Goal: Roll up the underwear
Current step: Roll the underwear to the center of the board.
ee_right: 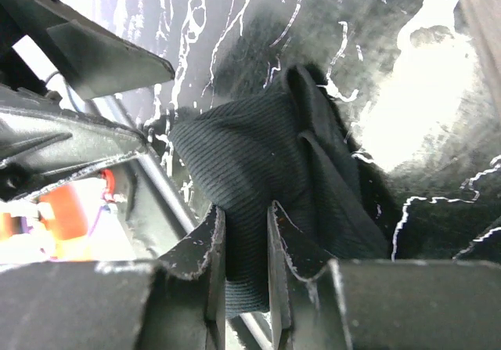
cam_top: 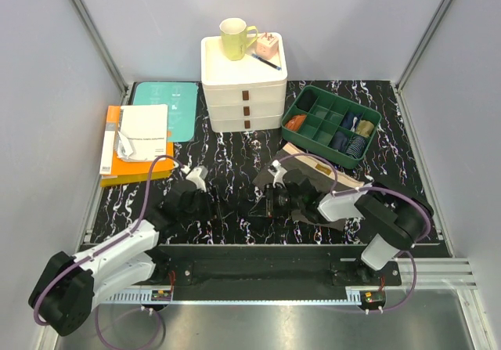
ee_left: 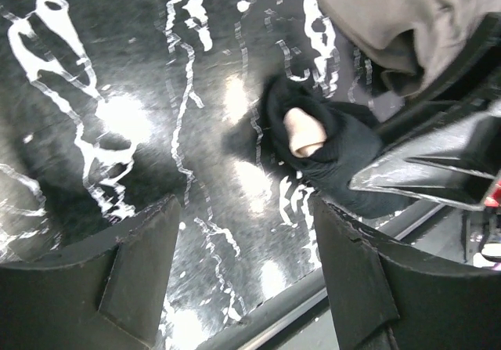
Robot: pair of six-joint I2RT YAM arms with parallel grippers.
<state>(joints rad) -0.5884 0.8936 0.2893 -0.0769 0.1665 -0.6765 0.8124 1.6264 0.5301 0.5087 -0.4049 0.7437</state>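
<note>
Near table (cam_top: 235, 150) edge: left hand (ee_left: 246, 205) is seen spread wide, nothing between its fingers, low over the marbled top. Just beyond it the black underwear (ee_right: 258, 154) is found as a tight bundle on the table between the two hands. One end, a beige curl of waistband at its centre, is turned toward the left hand, so the long axis seems to run left to right. Its outline is lost against the dark top from above.

Right hand (ee_right: 244, 213) is pinched on a fold of this bundle. The olive-brown underwear (cam_top: 309, 179) lies just behind, partly hidden under the right arm. Farther back a green divided tray (cam_top: 376, 123) and white drawers (cam_top: 243, 92) are noted.
</note>
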